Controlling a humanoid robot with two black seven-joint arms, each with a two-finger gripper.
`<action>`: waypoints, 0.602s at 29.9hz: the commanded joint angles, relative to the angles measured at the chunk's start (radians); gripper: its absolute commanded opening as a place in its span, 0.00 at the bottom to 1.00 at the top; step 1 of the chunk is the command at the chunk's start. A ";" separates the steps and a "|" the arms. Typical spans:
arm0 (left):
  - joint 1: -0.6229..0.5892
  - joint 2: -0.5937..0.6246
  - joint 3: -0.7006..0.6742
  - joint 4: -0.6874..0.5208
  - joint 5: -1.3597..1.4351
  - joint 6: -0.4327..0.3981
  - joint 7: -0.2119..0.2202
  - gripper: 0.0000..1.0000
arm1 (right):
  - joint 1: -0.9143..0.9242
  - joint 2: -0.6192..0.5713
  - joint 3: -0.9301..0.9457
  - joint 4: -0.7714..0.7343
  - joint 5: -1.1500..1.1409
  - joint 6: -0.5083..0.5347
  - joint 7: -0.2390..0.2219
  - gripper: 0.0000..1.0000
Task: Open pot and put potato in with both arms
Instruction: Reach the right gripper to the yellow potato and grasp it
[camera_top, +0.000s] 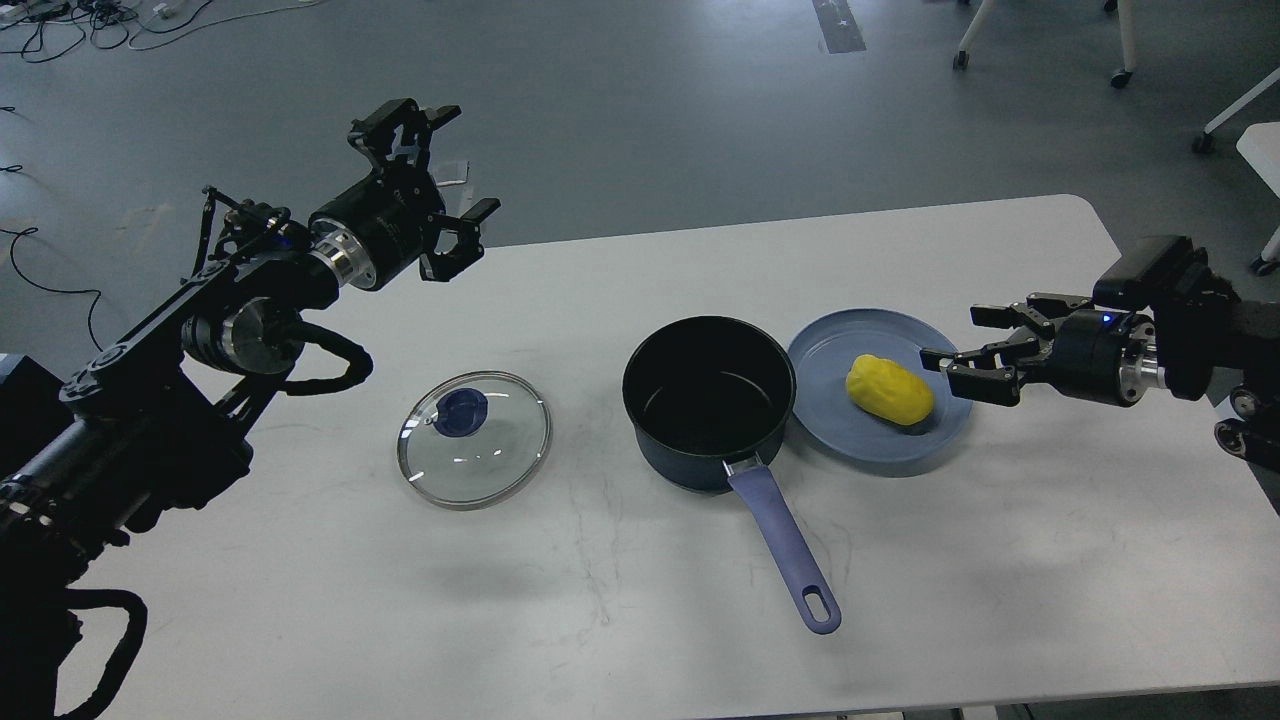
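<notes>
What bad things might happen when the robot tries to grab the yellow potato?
The potato is lumpy and round, so it might slip from the open right gripper or roll on the blue plate. The plate touches the pot, so a push could nudge both. The pot's long handle sticks out toward the table's front; an arm bumping it could spin the pot.

You have one view, from the robot's head, looking forward and down over the white table (600, 620) from close above, grey floor (650, 100) beyond.
</notes>
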 joint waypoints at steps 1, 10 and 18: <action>0.004 -0.005 0.004 -0.001 0.001 0.013 0.003 0.98 | 0.000 0.046 -0.003 -0.041 -0.001 -0.002 0.000 0.89; 0.020 0.009 0.004 -0.004 0.012 0.007 -0.003 0.98 | 0.014 0.121 -0.074 -0.078 0.000 -0.006 0.000 0.87; 0.022 0.033 0.005 -0.006 0.012 -0.001 -0.011 0.98 | 0.014 0.202 -0.099 -0.156 0.000 -0.009 0.000 0.82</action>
